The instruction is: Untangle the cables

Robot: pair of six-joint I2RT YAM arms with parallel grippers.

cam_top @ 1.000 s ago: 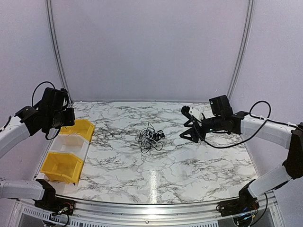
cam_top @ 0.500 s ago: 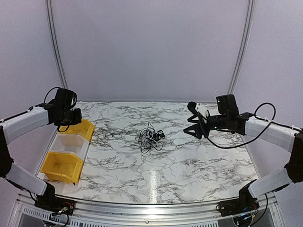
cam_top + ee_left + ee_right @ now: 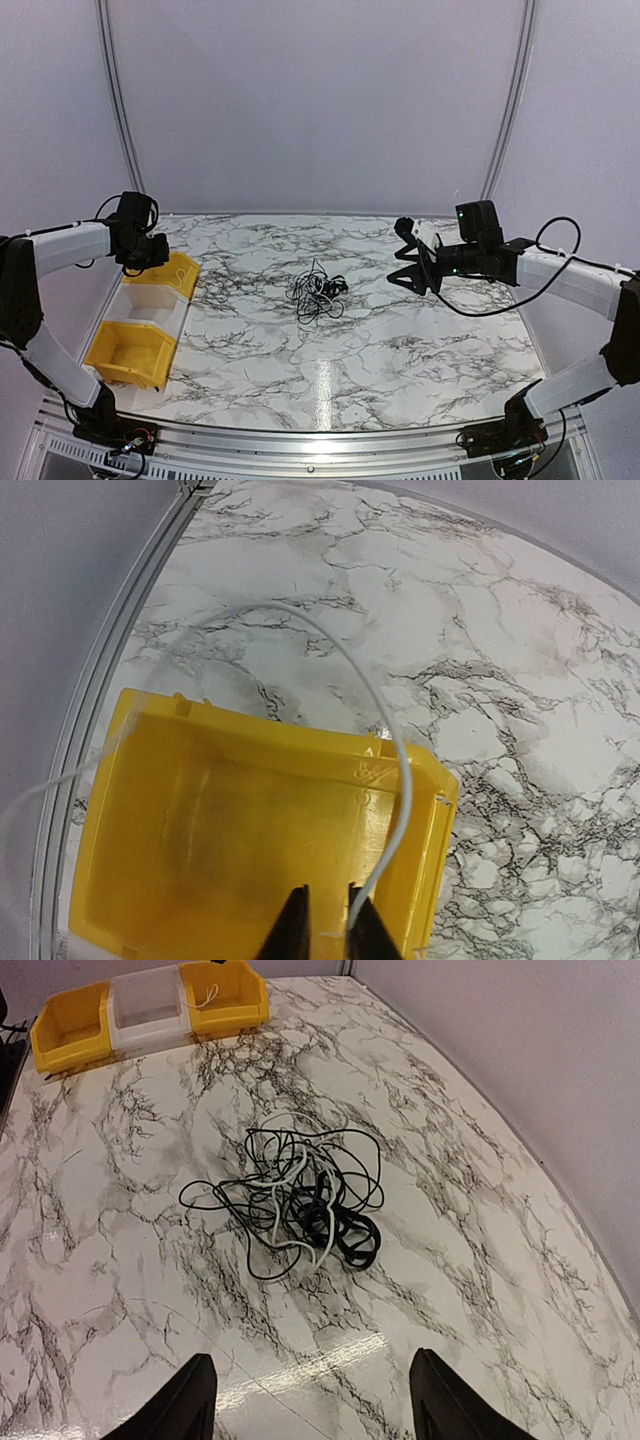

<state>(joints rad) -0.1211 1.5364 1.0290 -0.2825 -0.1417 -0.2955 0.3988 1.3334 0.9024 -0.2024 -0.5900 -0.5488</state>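
Tangled cables [image 3: 318, 294] centred on marble table [image 3: 400, 350]; right gripper [image 3: 408, 257] agape nearby; left gripper [image 3: 156, 250] over far yellow bin [image 3: 184, 274].

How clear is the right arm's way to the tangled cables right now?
Probably clear, yes. The right gripper hangs open above the table, facing the cables, with only bare marble between them. The yellow bins sit far off at the left edge.
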